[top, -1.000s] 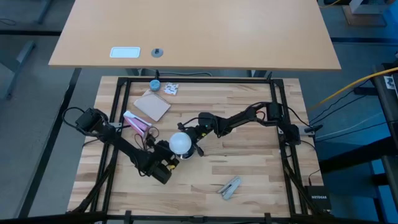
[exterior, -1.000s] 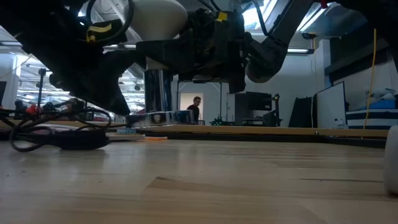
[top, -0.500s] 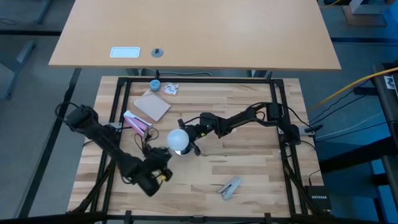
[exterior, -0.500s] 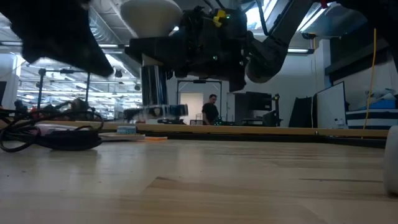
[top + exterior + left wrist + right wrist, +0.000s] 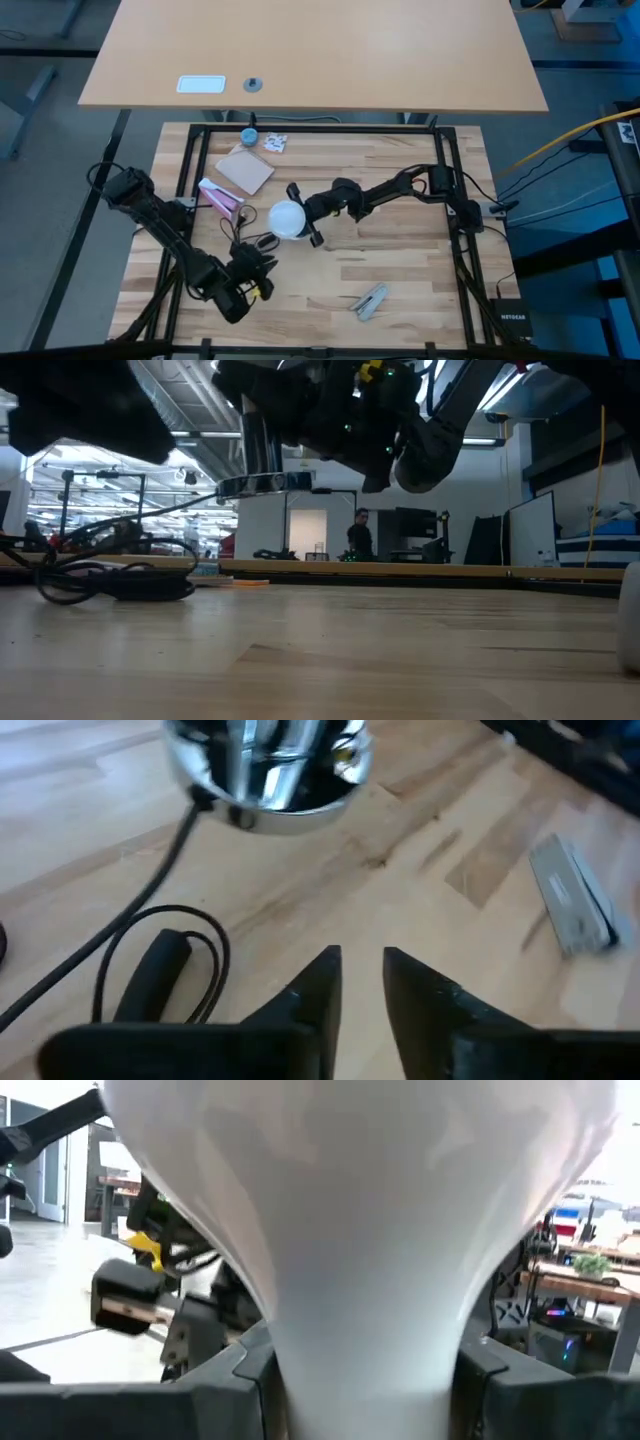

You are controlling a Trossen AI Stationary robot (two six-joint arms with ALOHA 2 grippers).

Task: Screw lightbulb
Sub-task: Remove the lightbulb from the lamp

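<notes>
Nearest the front edge of the pale butcher-block table (image 5: pixel 400 280), the left gripper (image 5: pixel 262 277) hovers with its two dark, wedge-shaped fingers (image 5: pixel 318 982) a narrow gap apart, gripping nothing. Just beyond its fingertips a thin black cord (image 5: pixel 100 970) loops across the wood grain toward a shiny round silver disc (image 5: pixel 270 765). Near the table's middle, the right gripper (image 5: pixel 300 215) clamps the narrow neck of the lightbulb (image 5: pixel 287 218), its smooth frosted-white globe raised clear of the table.
</notes>
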